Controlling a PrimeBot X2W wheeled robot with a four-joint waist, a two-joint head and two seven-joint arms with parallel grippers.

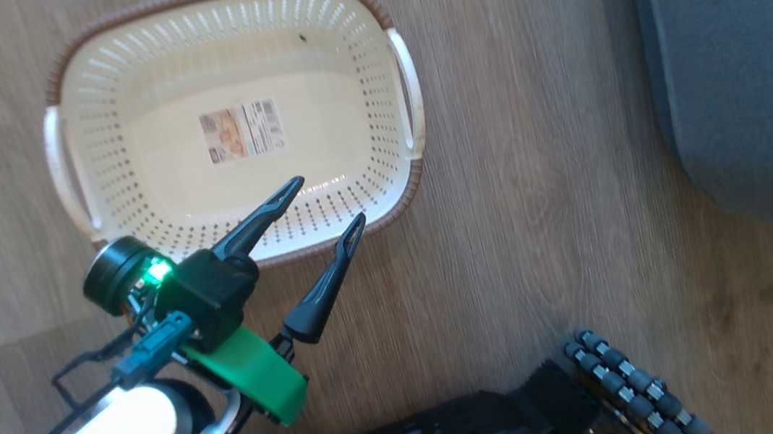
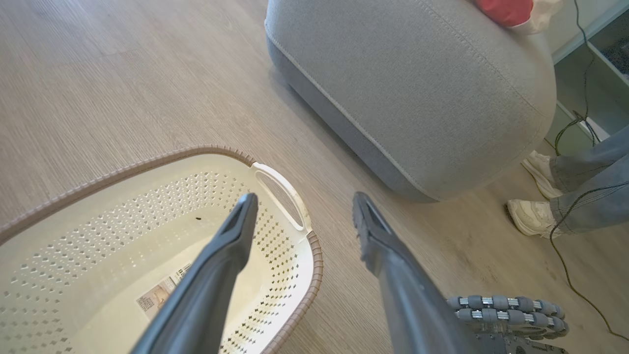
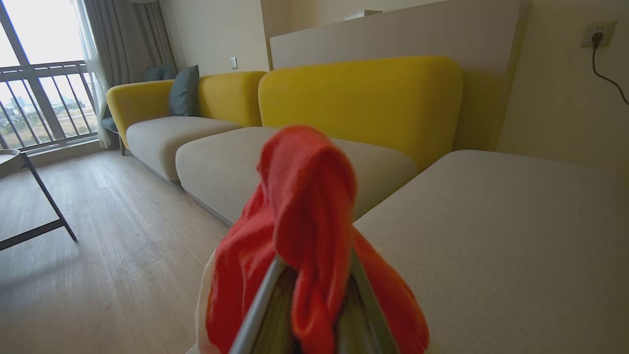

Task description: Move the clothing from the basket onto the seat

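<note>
Wood floor (image 1: 536,192) bears one basket (image 1: 123,79); right hand (image 3: 314,263) clasps one garment (image 3: 304,187).

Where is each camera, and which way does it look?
Head view: on the head, looking down at the basket; open left end effector shows.
Left wrist view: along that arm's fingers, toward basket and seat.
Right wrist view: toward a yellow sofa; right end effector shut on red clothing.
Shared: first two both show the basket.

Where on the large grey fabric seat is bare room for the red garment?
Most of the grey fabric seat is bare: the wide top between the held soft red garment and the pale wall. Crowded: the far corner in the left wrist view, where red and white clothing shows.
</note>
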